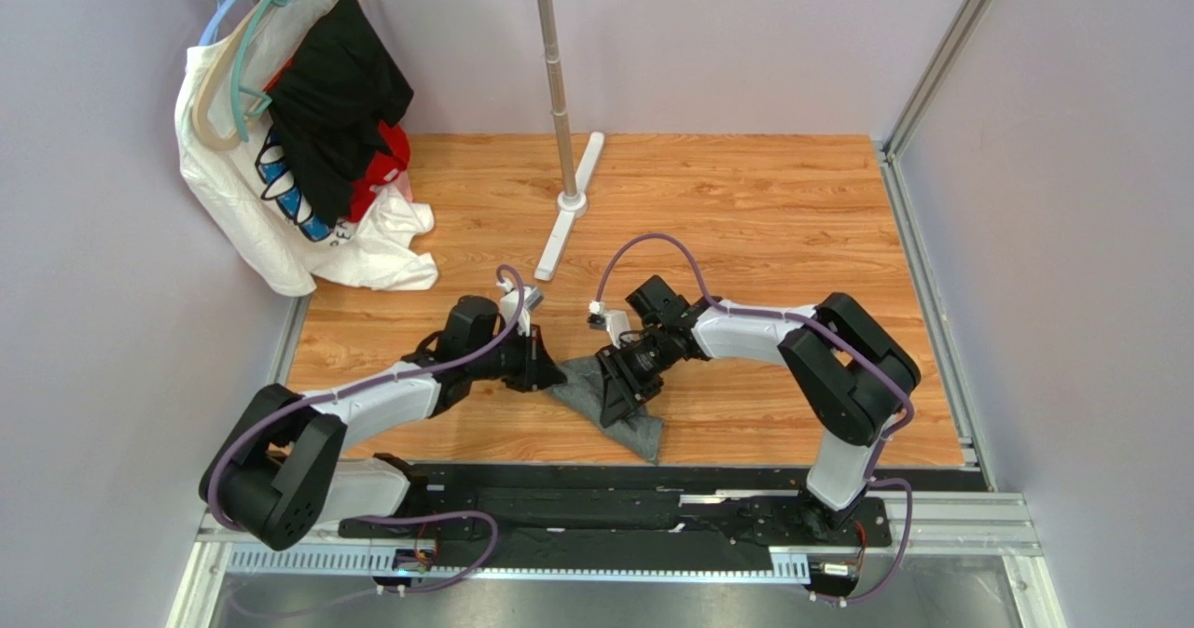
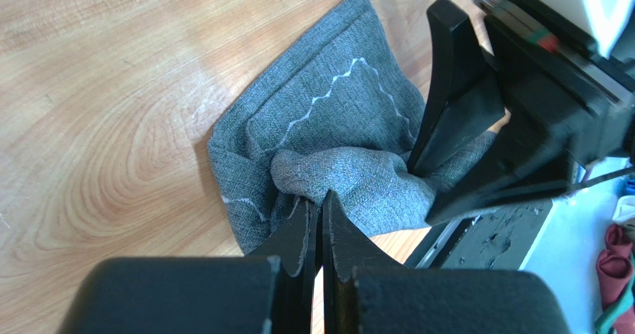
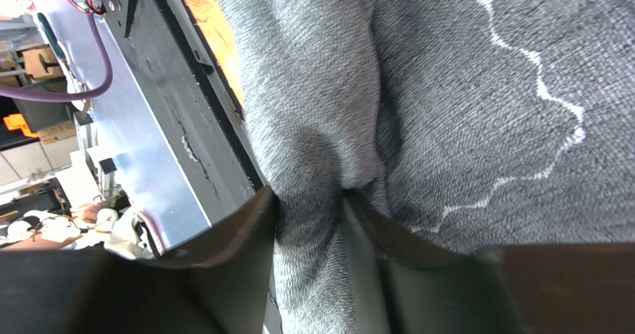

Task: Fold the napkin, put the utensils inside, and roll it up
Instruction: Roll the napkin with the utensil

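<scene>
The dark grey napkin (image 1: pixel 638 425) lies crumpled on the wooden table near its front edge, between my two grippers. Its pale stitched line shows in the left wrist view (image 2: pixel 328 103) and in the right wrist view (image 3: pixel 477 88). My left gripper (image 1: pixel 551 373) is shut, its tips (image 2: pixel 320 200) pinching a raised fold at the napkin's left side. My right gripper (image 1: pixel 617 380) is opening around a bunched fold of the napkin (image 3: pixel 313 207). It also shows in the left wrist view (image 2: pixel 423 189), close to my left gripper. No utensils are in view.
White, black and red clothes on hangers (image 1: pixel 302 138) hang at the back left. A metal pole (image 1: pixel 557 82) with a white foot (image 1: pixel 568 222) stands at the back centre. A black rail (image 1: pixel 631 495) runs along the front edge. Walls close in left and right.
</scene>
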Controlling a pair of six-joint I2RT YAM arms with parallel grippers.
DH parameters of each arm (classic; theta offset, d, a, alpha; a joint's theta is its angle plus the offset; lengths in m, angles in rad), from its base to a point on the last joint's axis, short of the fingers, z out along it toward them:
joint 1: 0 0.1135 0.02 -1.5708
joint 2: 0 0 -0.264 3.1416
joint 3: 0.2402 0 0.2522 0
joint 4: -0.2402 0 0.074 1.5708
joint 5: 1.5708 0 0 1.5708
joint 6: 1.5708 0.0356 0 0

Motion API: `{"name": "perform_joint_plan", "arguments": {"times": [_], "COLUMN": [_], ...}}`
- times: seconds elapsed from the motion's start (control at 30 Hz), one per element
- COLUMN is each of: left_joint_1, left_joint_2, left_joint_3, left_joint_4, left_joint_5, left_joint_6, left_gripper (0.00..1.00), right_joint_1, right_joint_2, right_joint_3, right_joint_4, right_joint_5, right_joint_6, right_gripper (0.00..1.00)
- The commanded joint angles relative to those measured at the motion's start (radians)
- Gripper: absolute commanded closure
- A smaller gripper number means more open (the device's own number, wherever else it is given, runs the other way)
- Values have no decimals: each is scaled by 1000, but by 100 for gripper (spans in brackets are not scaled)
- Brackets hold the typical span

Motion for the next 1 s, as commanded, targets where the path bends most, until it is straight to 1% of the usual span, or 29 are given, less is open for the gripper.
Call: {"name": "perform_joint_plan", "arguments": {"times": [0.0,0.17,0.2,0.23,0.3,0.33,0.47,0.57,0.77,0.97], "left_joint_1": [5,5,5,5,5,5,5,5,5,5], "left_joint_2": [21,76,82,91,98,99,96,95,101,121], "left_joint_3": [68,93,94,97,105,108,113,114,116,122], "left_joint_4": [-103,-125,-126,-129,-131,-138,-146,-149,-152,-151], "left_joint_5": [-37,-11,-6,-3,2,0,-3,-1,-5,-1], "left_joint_6": [65,80,80,80,85,87,90,90,90,90], "left_gripper": [100,100,100,100,100,100,100,100,100,100], "right_joint_1": [6,7,7,7,16,24,76,128,211,239], "right_joint_2": [-72,-185,-211,-260,-322,-378,-478,-514,-500,-465], "right_joint_3": [-26,-54,-68,-75,-94,-110,-152,-184,-223,-224], "right_joint_4": [-40,-61,-66,-71,-78,-81,-106,-117,-108,-101], "right_joint_5": [99,205,228,271,321,373,463,513,587,638], "right_joint_6": [9,40,45,54,63,65,103,125,171,166], "right_gripper": [51,44,32,31,30,30,28,28,28,29]}}
